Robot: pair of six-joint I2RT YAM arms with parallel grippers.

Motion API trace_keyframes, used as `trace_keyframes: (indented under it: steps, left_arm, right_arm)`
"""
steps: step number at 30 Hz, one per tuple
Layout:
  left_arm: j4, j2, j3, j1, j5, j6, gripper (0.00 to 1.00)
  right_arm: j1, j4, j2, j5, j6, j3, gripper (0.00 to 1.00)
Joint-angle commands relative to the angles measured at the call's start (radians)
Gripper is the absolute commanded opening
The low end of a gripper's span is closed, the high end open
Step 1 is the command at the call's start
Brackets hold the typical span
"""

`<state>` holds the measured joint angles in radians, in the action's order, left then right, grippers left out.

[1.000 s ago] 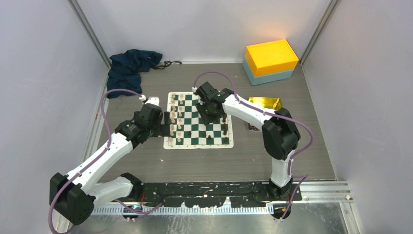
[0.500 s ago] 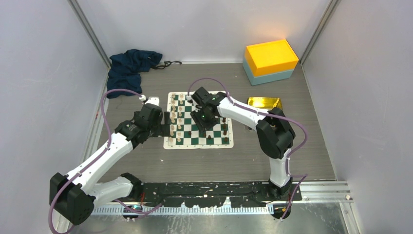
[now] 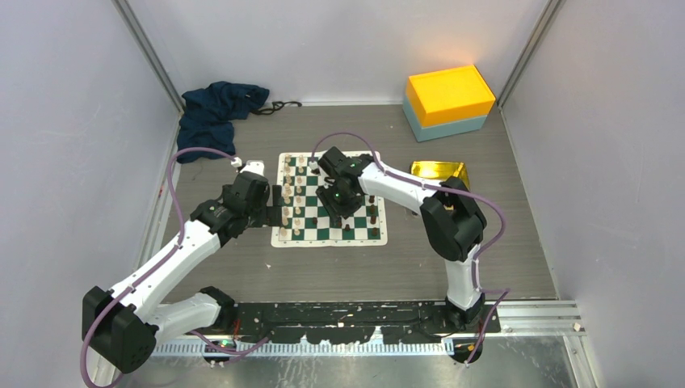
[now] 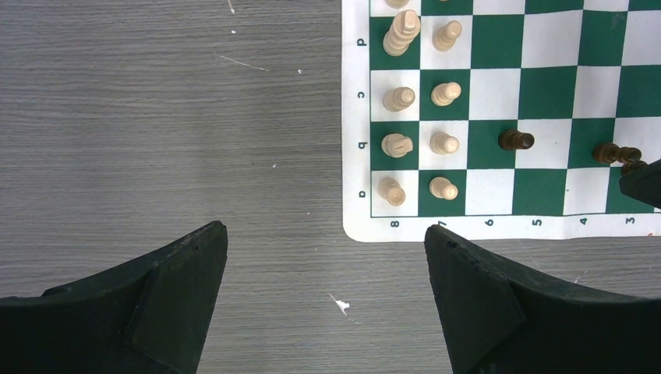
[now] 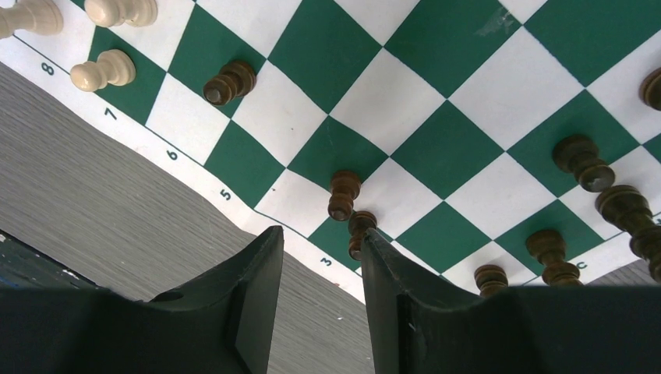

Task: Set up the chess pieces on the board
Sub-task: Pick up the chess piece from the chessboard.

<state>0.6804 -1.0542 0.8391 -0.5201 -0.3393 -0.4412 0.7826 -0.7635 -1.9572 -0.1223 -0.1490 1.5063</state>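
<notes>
The board (image 3: 331, 238) is lying flat in the middle of the grey wood-grain surface (image 3: 323, 275), with the chess pieces standing on it in two groups: the cream pieces (image 3: 295, 198) are filling the two columns along its left edge, while the dark pieces (image 3: 372, 212) are gathering along the right edge and the near rows. The left pincer (image 4: 326, 230) is hovering over the bare surface just off the board's near-left corner, its fingers standing wide apart and holding nothing. In its wrist view the cream pieces (image 4: 444, 95) are sitting upright on the squares of the two outer columns, and a lone dark piece (image 4: 516, 140) is standing a couple of squares further in. The right pincer (image 5: 319, 234) is reaching over the board's near edge with its fingers narrowly apart and nothing clamped between them. A dark pawn (image 5: 360, 230) is standing right at the tip of one finger, with another dark pawn (image 5: 343, 195) just beside it. An orange and teal box (image 3: 448, 101), a gold tray (image 3: 439, 170) and a dark blue cloth (image 3: 214, 109) are lying apart from the board.
</notes>
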Motion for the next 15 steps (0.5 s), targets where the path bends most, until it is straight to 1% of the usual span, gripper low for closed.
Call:
trace_keyframes:
  steps: [1, 15]
  left_arm:
    - [-0.025, 0.022, 0.014, 0.006, -0.001, -0.005, 0.98]
    - [-0.023, 0.025, 0.012, 0.007, 0.000, -0.006, 0.98]
  right_arm:
    - [0.004, 0.033, -0.008, -0.023, 0.005, -0.012, 0.47]
    - [0.004, 0.075, -0.031, -0.023, -0.002, -0.036, 0.45]
